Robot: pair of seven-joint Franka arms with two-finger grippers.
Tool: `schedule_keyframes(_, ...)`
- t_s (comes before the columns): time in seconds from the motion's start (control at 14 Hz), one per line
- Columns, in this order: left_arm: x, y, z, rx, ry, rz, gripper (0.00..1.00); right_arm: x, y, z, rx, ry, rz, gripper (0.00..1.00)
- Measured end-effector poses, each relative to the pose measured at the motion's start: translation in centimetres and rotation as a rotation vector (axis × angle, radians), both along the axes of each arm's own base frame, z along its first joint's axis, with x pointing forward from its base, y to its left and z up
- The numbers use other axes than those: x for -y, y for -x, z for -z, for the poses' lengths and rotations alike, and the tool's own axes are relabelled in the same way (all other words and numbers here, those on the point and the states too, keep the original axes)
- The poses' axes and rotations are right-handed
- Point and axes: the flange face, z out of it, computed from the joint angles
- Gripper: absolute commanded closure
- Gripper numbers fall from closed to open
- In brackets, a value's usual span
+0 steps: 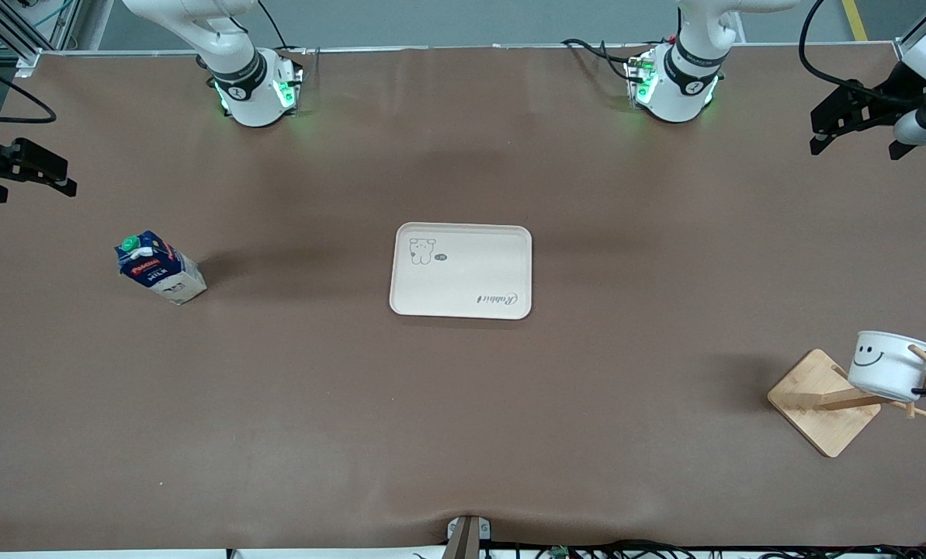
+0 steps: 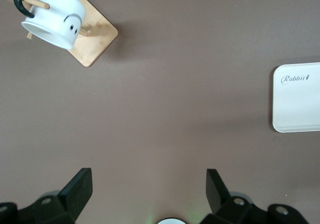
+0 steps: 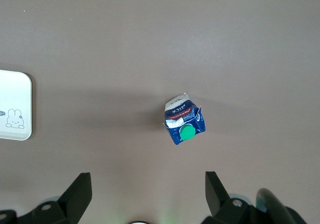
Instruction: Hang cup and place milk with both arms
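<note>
One white mug (image 1: 888, 366) with a black loop handle and a black smiley face hangs by that handle on a peg of the bamboo rack (image 1: 823, 401), tilted, its mouth tipped sideways. The rack's square base sits at my left arm's end of the table, nearer the front camera than the tray. In my left wrist view the same mug (image 2: 54, 15) shows the peg passing through the handle loop.

One small dark blue gable-top carton (image 1: 158, 268), round green cap, white lower part, stands upright on the brown table (image 1: 463, 404) toward my right arm's end. Readable on it: "MILK". A red band above that word carries lettering I cannot make out. From my right wrist view the carton (image 3: 183, 125) is seen cap-up.

One cream rectangular tray (image 1: 461, 270) lies mid-table between the two, well apart from both. It is printed with a small rabbit figure and the script word "Rabbit".

My left gripper (image 1: 857, 124) hovers over the rack's end of the table, fingers spread, holding nothing. My right gripper (image 1: 24, 171) hovers over the carton's end, fingers likewise spread and empty.
</note>
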Motion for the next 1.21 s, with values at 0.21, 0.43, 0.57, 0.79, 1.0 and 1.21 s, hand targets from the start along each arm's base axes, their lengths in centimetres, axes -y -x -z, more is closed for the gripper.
schedule_keyframes(0.21,0.0,-0.2,0.1,-0.005,0.0,0.0,0.0,0.0,0.0,0.0,0.005,-0.003,-0.068,0.0)
schedule_keyframes(0.43,-0.1,-0.2,-0.4,0.006,0.001,-0.001,0.0,1.0,0.0,0.0,0.005,-0.002,-0.066,0.0)
schedule_keyframes(0.57,-0.1,-0.1,-0.5,0.0,0.0,-0.003,0.0,1.5,0.1,0.0,0.004,-0.002,-0.061,0.0)
schedule_keyframes(0.79,-0.2,0.0,-0.3,-0.015,-0.001,-0.004,0.0,1.6,0.1,0.0,0.002,-0.002,-0.06,0.0)
schedule_keyframes(1.0,-0.1,-0.3,0.1,-0.023,-0.002,-0.003,0.0,1.7,0.2,0.0,0.001,-0.002,-0.057,0.0)
schedule_keyframes(1.21,-0.1,-0.5,0.4,-0.03,-0.002,-0.003,0.0,1.8,0.2,0.0,0.0,-0.003,-0.057,0.0)
